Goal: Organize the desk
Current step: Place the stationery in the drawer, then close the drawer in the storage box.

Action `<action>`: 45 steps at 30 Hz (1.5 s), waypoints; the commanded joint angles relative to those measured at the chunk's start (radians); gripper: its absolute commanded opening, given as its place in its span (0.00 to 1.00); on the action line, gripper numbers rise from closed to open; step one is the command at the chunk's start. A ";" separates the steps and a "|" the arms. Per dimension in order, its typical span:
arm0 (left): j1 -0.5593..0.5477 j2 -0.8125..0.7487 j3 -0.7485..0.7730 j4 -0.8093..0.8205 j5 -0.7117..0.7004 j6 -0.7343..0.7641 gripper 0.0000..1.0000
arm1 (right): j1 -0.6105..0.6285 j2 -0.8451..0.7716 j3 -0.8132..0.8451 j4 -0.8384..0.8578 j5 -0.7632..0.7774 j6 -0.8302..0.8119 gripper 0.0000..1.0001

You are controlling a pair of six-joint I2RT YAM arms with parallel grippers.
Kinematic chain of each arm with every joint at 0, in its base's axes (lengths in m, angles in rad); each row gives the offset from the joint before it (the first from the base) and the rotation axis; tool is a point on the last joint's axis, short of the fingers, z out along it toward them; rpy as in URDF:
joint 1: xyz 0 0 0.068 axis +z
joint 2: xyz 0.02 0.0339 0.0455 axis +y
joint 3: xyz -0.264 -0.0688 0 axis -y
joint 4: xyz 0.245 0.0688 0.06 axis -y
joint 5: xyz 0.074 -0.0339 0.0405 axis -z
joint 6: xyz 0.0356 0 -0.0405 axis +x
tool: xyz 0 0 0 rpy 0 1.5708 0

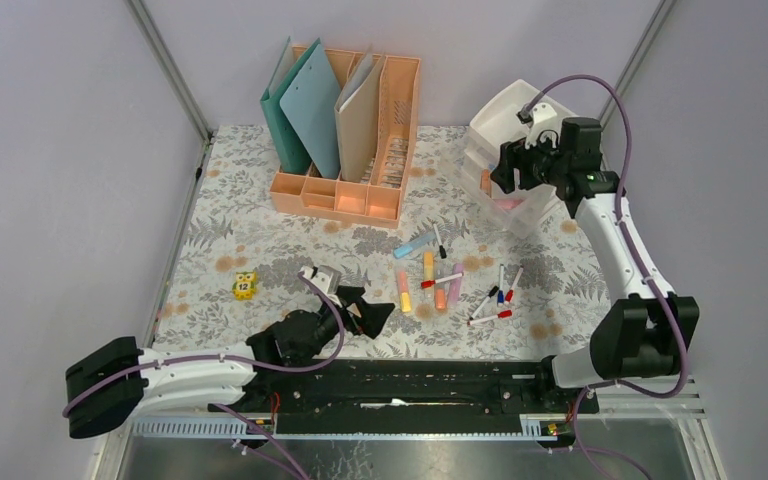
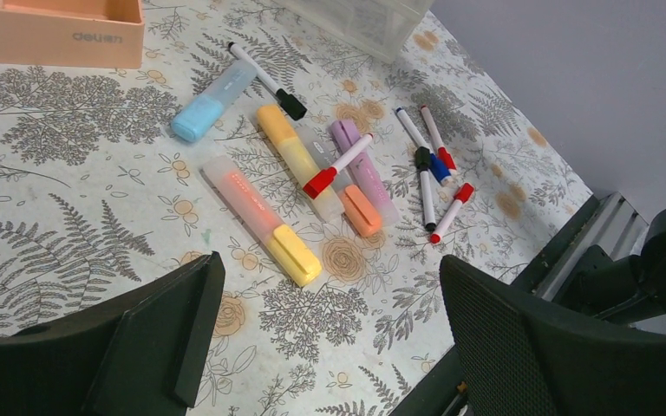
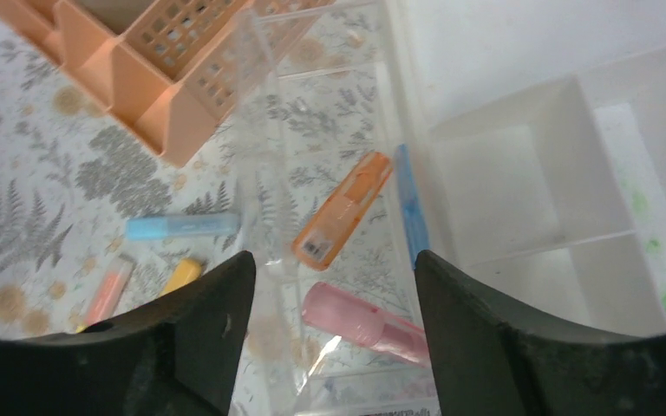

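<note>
While both arms hang over the mess, neither pair of jaws holds anything. The left jaws are spread wide and empty, low over the tabletop (image 1: 250,230) at about 7 o'clock, facing the loose pens. The right jaws are spread wide and empty too, up at 2 o'clock, above the clear drawer (image 3: 312,130) pulled out of the white drawer unit (image 1: 505,115).

The tabletop, with its fern and flower cloth, fills the space in front of the arms. It is not tidy yet. Pens lie from the middle toward 4 o'clock, a little owl toy (image 1: 245,286) sits at 8 o'clock, and the peach file rack (image 1: 345,195) stands at 12 o'clock.

Here is what I think could go wrong. A red-capped marker (image 2: 338,166) lies across a yellow highlighter (image 2: 299,165) and a purple highlighter (image 2: 360,160). If the left jaws go for one of these, they may catch two or push the next one away. Pens are round, so a push may send one rolling toward the edge at 5 o'clock. The yellow-capped highlighter (image 2: 264,221) lies nearest and a little apart, so it looks like the safer pick.

The drawer holds an orange highlighter (image 3: 342,212), a pink highlighter (image 3: 360,321) and a blue pen (image 3: 412,208). Its clear walls are hard to see. If the right jaws drop too low, they may bump a wall and shove the drawer. The soft cloth may also bunch up if a jaw tip drags on it.
</note>
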 commanded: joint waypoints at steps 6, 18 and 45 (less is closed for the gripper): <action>0.011 0.036 0.023 0.082 0.060 -0.075 0.99 | 0.000 -0.293 -0.105 -0.060 -0.523 0.054 1.00; 0.020 0.231 0.236 -0.163 0.075 -0.193 0.99 | -0.001 -0.496 -0.404 -0.017 -0.507 -0.030 1.00; 0.022 0.567 0.509 -0.171 0.220 -0.117 0.99 | -0.007 -0.509 -0.430 0.004 -0.453 -0.032 1.00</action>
